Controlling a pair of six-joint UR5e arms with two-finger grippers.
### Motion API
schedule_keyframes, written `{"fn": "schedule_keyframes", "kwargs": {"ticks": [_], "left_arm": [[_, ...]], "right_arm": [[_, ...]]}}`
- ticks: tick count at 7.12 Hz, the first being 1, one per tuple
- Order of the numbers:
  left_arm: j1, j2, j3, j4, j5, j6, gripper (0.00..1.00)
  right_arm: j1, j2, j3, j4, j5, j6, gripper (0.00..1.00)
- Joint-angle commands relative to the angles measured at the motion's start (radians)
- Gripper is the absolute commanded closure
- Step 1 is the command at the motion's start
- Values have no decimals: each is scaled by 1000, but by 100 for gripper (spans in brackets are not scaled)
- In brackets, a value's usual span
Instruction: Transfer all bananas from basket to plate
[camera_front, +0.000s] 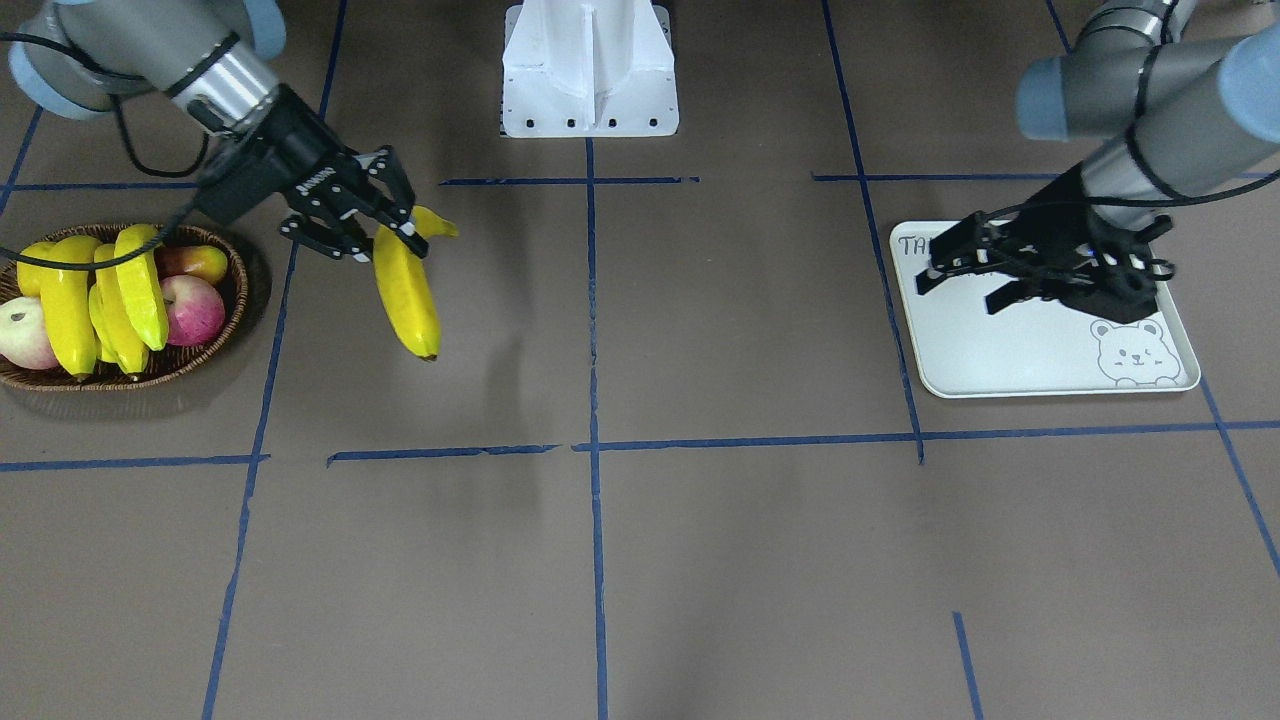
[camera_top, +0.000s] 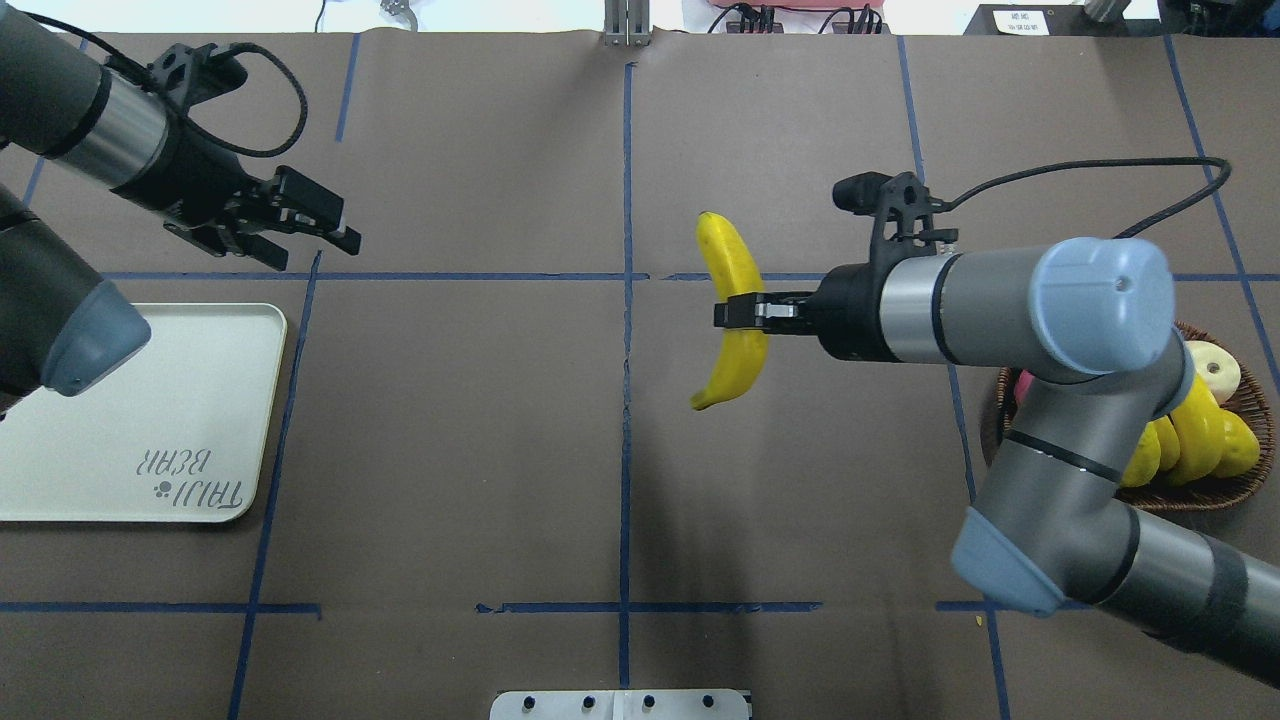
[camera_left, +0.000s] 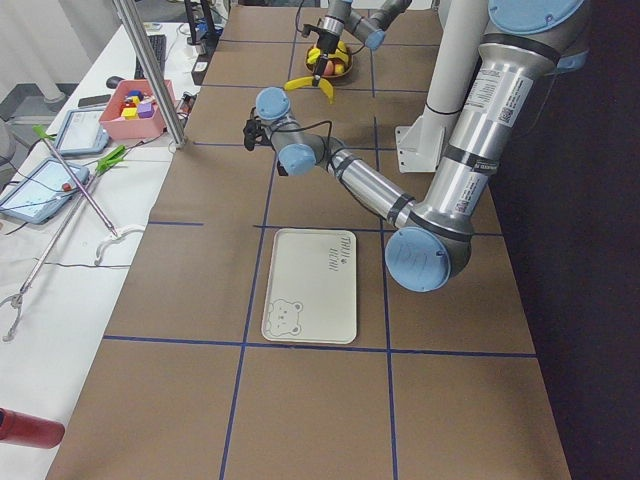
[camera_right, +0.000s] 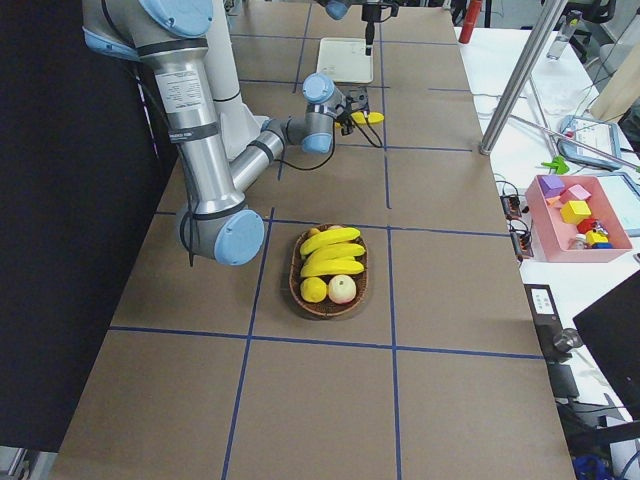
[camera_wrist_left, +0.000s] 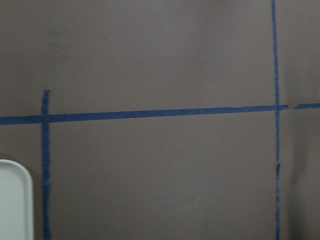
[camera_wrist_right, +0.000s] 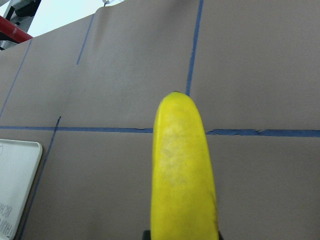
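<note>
My right gripper (camera_front: 392, 232) is shut on a yellow banana (camera_front: 408, 292) and holds it in the air above the brown table, between basket and table centre. The same banana (camera_top: 735, 275) hangs crosswise in the right gripper (camera_top: 740, 312) and fills the lower middle of the right wrist view. Three more bananas (camera_front: 70, 300) lie in the woven basket (camera_front: 170, 365). The white plate (camera_front: 1020, 350) holds nothing. My left gripper (camera_top: 320, 245) hovers open by the plate's (camera_top: 150, 400) far inner corner, with nothing between its fingers.
A pinkish-red apple, a pale apple and a yellow-red fruit (camera_front: 195, 262) share the basket. The white robot base (camera_front: 590, 70) stands at the table's robot side. Blue tape lines (camera_front: 592, 440) cross the brown table cover. A plate corner (camera_wrist_left: 12, 200) shows in the left wrist view.
</note>
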Motion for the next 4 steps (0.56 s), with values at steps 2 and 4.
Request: {"fn": "schedule_keyframes", "kwargs": {"ticks": [2, 4], "left_arm": [[51, -110, 28, -183, 117, -401, 0], [100, -142, 91, -337, 211, -621, 0]], "right_arm": [[-130, 145, -63, -4, -198, 95, 100], [-136, 208, -116, -2, -208, 133, 100]]}}
